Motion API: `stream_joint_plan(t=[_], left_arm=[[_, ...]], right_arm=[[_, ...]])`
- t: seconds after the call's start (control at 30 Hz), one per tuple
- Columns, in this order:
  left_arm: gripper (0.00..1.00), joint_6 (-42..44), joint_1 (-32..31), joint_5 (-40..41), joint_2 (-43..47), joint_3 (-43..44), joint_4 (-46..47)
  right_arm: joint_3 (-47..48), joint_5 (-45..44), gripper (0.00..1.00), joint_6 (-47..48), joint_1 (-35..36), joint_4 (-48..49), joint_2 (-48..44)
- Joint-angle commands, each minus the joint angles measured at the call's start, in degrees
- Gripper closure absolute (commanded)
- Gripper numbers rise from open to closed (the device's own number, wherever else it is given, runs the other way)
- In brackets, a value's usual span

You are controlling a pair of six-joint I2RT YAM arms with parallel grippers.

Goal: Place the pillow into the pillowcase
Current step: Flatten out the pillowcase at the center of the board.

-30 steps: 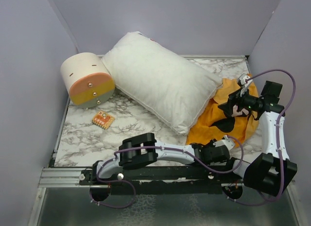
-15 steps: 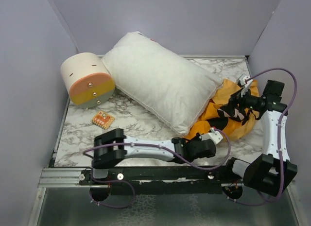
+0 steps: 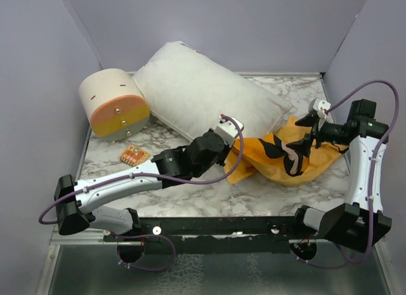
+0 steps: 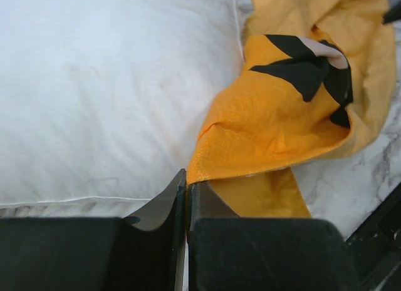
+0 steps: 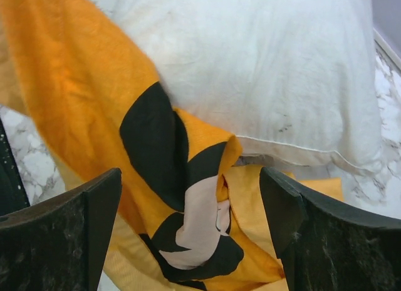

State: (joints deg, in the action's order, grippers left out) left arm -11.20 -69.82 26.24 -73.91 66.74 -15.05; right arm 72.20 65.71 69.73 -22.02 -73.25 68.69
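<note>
The left gripper is pinched tight on a corner of the orange pillowcase, just beside the white pillow. The right gripper has its fingers spread wide over the cloth's black-printed end. The pillowcase hangs from the left gripper down to the marble table, touching the pillow's near end.

Top external looks down from above and behind the arm bases over the whole desk, left wrist sits low and close facing the pillow edge and pillowcase, right wrist looks down close on that same pillow-pillowcase meeting from the opposite side
</note>
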Motion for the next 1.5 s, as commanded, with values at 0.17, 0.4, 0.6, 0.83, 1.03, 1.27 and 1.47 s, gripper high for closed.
stream_joint_plan(t=[0.17,0.4,0.6,0.83,1.03,1.27,1.47], left_arm=[[1.0,8.2,6.2,-4.7,2.3,3.3,0.9],[1.0,11.9,9.9,-6.5,-1.0,8.8,0.9],[1.0,12.8,12.5,-9.5,-3.3,10.6,0.8],[1.0,14.4,15.5,-12.5,-6.7,16.3,0.1],[1.0,15.3,17.7,-14.8,-9.5,20.5,-0.4],[1.0,15.5,18.7,-17.0,-11.5,24.6,-1.6],[1.0,16.2,19.2,-17.1,-11.5,26.7,-2.7]], right_arm=[[-7.8,4.2,0.09,9.8,8.7,-7.4,-7.2],[-18.0,0.2,0.13,17.1,9.0,-5.4,-5.7],[-21.6,-2.1,0.17,16.4,9.0,-0.2,-2.6],[-23.4,1.3,0.3,24.9,9.3,-7.2,0.9],[-23.8,1.9,0.38,23.6,10.6,-5.9,-0.3],[-22.7,3.7,0.62,10.0,17.2,4.1,-0.7],[-21.4,2.0,0.98,-1.0,20.9,11.9,-0.8]])
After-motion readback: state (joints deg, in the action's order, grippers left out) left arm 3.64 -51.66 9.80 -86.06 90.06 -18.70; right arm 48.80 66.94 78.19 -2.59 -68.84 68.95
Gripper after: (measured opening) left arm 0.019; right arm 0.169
